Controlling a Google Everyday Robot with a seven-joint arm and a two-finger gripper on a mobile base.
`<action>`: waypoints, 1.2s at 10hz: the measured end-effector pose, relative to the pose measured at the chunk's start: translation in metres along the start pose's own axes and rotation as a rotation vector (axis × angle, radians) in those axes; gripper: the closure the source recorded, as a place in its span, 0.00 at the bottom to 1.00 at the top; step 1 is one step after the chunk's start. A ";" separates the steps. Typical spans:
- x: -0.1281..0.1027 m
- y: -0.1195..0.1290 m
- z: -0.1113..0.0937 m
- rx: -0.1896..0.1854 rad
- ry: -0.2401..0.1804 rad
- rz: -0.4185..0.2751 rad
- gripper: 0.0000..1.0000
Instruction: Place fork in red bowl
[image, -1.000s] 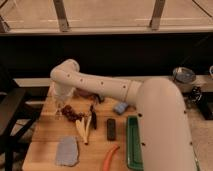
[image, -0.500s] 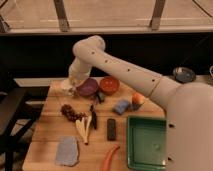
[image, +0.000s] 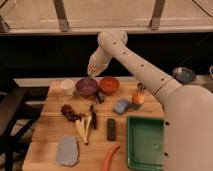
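Note:
The red bowl stands at the back of the wooden table, right next to a purple bowl. My gripper hangs from the arm that arches over from the right. It is above the back rim of the purple bowl, a little left of the red bowl. I cannot make out the fork for certain. A thin greyish piece lies just in front of the gap between the two bowls. I cannot tell whether the gripper holds anything.
A white cup stands left of the purple bowl. Mid-table lie dark red bits, a black-handled utensil, cream sticks, a black bar, a blue-grey block and an orange fruit. A green tray, a grey cloth and an orange vegetable lie at the front.
The gripper rose from low over the table's left side, then moved right and up past the cup to above the purple bowl.

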 end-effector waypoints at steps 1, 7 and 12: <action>0.005 0.009 0.013 -0.002 0.005 0.012 1.00; 0.011 0.019 0.022 -0.018 0.026 0.035 1.00; 0.074 0.079 0.021 -0.098 0.146 0.171 0.97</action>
